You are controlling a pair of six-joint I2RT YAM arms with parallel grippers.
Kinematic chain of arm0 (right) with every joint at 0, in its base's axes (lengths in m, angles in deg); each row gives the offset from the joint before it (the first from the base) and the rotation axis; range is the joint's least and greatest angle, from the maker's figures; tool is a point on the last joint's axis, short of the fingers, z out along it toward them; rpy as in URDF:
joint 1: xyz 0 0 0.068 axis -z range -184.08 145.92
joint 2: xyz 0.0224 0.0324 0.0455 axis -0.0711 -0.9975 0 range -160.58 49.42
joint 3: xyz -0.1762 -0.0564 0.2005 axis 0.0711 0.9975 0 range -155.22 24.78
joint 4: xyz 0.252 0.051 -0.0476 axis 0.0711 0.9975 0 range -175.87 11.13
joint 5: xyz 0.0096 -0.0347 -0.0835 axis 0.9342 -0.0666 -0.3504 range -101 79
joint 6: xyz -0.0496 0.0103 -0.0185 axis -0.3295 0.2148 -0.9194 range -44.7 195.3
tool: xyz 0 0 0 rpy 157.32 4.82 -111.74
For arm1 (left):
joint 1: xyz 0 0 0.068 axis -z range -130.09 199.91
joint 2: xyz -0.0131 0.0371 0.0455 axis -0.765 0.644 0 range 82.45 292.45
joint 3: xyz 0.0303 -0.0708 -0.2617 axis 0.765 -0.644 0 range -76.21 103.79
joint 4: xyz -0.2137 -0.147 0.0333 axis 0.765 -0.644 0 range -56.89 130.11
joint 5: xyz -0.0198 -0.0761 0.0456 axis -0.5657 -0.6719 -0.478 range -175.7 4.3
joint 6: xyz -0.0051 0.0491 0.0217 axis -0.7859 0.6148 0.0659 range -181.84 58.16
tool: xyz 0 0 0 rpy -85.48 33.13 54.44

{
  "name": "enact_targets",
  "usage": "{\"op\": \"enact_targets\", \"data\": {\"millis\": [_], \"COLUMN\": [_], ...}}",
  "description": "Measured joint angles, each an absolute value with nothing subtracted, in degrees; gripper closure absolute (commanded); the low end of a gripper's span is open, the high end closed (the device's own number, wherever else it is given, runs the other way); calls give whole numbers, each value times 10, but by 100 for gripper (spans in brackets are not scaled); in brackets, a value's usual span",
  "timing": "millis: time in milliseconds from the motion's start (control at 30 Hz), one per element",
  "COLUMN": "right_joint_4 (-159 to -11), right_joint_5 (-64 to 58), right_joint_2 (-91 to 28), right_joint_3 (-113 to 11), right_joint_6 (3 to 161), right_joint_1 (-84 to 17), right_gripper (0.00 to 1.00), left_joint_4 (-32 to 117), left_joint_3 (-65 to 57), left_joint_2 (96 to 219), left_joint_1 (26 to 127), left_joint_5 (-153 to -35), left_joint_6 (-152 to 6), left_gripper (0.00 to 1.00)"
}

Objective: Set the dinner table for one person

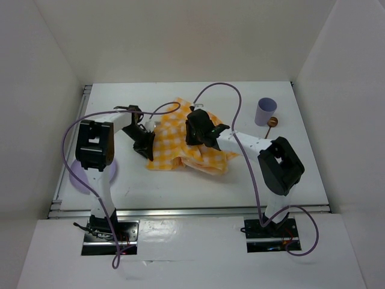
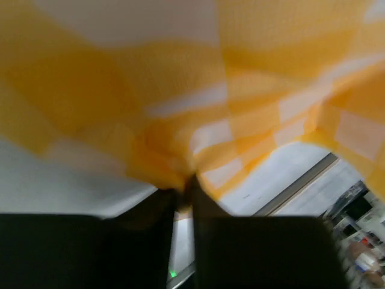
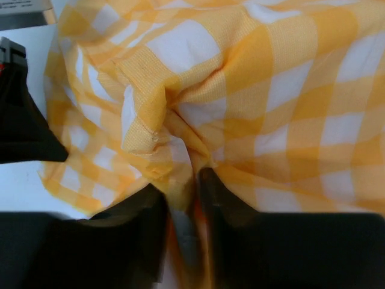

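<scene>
A crumpled yellow-and-white checked cloth lies in the middle of the white dinner table. At the cloth's left edge, my left gripper is down on it. In the left wrist view that gripper has its fingers drawn together on a pinch of the cloth. My right gripper is held well above the table, over the cloth near its middle. In the right wrist view the gripper has its fingers a little apart, and a fold of the cloth hangs loosely in the gap.
A lavender cup stands at the back right with a small brown utensil next to it. A lavender plate lies at the left, partly under the left arm. Metal rails run along the near edge and the left edge.
</scene>
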State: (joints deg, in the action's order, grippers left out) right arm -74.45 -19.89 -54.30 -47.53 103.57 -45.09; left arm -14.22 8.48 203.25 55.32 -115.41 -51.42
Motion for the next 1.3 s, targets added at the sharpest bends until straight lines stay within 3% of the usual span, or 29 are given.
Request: {"op": "enact_targets", "data": {"millis": [33,67,233,433,633,1100,1167,1300], "right_joint_4": [-742,-739,-702,-664,-643,-577,-578,-583], "right_joint_5": [-193,-186,-158,-179,-200,-191,-189,-178], "right_joint_2": [-543,-543,-524,-355,-250,-475,-499,-530], "right_joint_3": [-475,-476,-485,-451,-422,-375,-375,-382], "right_joint_6": [1030,1028,1007,1027,1071,1114,1116,1117], "right_joint_1": [-451,-451,-451,-429,-317,-214,-214,-214], "right_gripper": [27,19,8,7,12,16,21,45], "left_joint_4": [-145,-148,-157,-154,-180,-229,-228,-227], "left_joint_3": [85,84,82,55,17,-68,-72,-90], "left_joint_2": [2039,2043,2038,2003,1958,1882,1881,1873], "left_joint_1": [553,553,550,548,548,566,566,566], "left_joint_5": [-1155,-1158,-1138,-1076,-1014,-947,-948,-950], "left_joint_6": [-513,-514,-512,-488,-437,-376,-376,-377], "left_gripper": [100,100,100,100,100,100,100,100]}}
